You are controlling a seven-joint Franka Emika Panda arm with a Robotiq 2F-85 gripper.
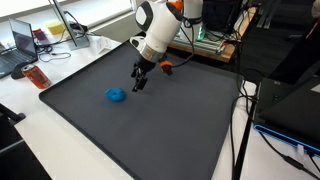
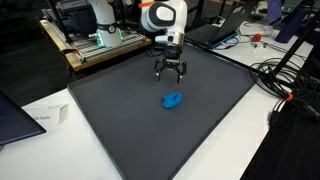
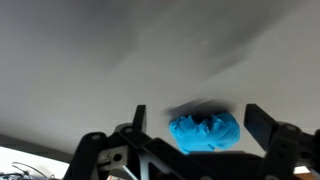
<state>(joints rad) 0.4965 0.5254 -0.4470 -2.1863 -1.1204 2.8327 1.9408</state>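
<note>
- No writing, brand or number can be read in full from here.
- Sheet of paper (image 2: 45, 118) on the table edge beside the dark mat (image 2: 120, 125): small printed words, only partly readable.

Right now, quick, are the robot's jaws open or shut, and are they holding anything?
The gripper: jaws open, holding nothing; the blue crumpled lump lies close by, not touched.
</note>
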